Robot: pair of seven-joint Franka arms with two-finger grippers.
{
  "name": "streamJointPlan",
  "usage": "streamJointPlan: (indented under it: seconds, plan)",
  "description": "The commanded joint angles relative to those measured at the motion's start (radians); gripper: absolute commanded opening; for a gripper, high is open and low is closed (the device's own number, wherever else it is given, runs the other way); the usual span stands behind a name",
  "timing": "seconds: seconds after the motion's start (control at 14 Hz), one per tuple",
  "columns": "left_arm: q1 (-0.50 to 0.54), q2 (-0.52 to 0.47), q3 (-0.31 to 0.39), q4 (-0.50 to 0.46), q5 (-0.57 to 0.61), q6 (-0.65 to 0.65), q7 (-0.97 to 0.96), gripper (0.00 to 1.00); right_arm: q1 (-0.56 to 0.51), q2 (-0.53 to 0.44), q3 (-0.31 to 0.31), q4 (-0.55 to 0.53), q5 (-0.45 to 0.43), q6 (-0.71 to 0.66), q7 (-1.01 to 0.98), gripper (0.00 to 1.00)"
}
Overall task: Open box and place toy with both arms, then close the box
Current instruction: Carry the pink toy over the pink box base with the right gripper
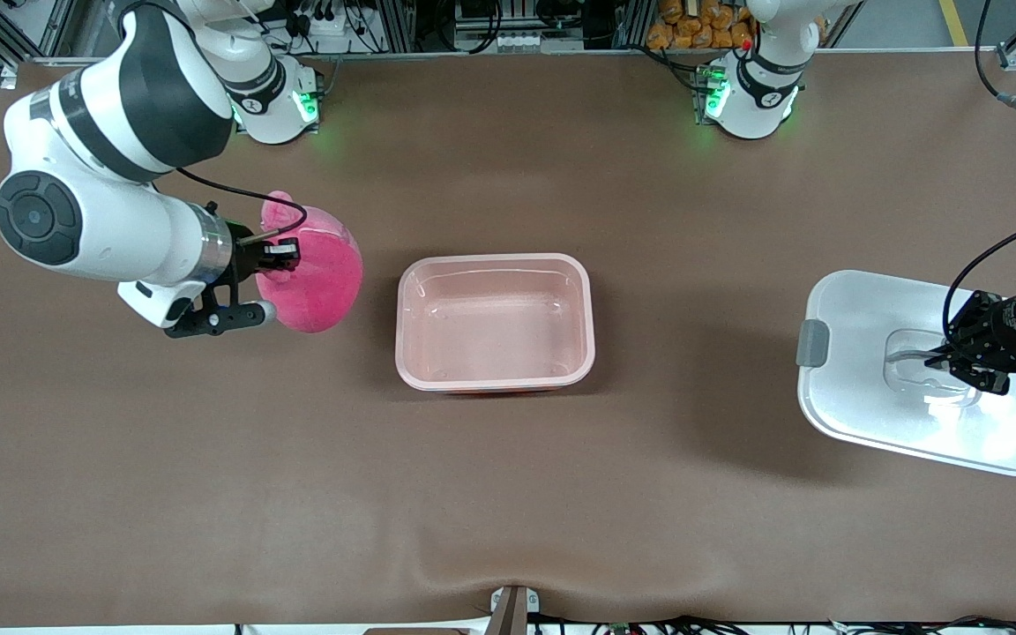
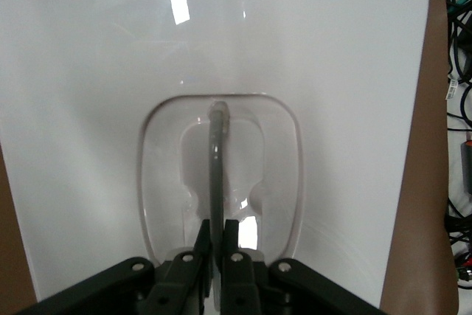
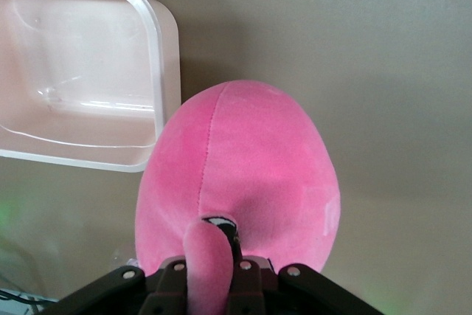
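From the front, the pink box (image 1: 495,322) sits open in the middle of the table (image 1: 508,494), its long side running from one arm's end to the other. The right gripper (image 1: 283,256) pinches the pink toy (image 1: 318,278) by an ear and holds it up over the table near the right arm's end. The white lid (image 1: 870,388) is held up over the table at the left arm's end. The left gripper (image 1: 940,360) is on its handle.

In the left wrist view, the left gripper (image 2: 217,230) has its fingers pressed together on the thin grey handle (image 2: 215,160) of the lid (image 2: 88,108).

In the right wrist view, the toy (image 3: 243,175) hangs from the right gripper (image 3: 214,245), round end pointing away. The box (image 3: 158,57) is close beside it.
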Motion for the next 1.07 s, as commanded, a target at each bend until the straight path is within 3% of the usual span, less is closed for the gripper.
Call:
streamJointPlan:
  seconds: [0.0,0.5,0.72,1.0]
  plan:
    - [-0.018,-0.015,-0.018,-0.015,0.004,0.025,-0.059,0.00,0.027,0.032,0.002,0.059,0.026,-0.010,0.070,0.00]
    - [-0.095,0.001,-0.018,-0.007,0.027,0.031,-0.156,0.00,0.079,0.094,0.003,0.136,0.027,0.029,0.162,0.00]
    - [-0.115,0.001,-0.020,-0.008,0.028,0.030,-0.184,0.00,0.102,0.113,0.003,0.145,0.094,0.111,0.205,0.00]
    - [-0.129,0.005,-0.020,-0.019,0.030,0.028,-0.187,0.00,0.149,0.178,0.003,0.194,0.099,0.177,0.272,0.00]
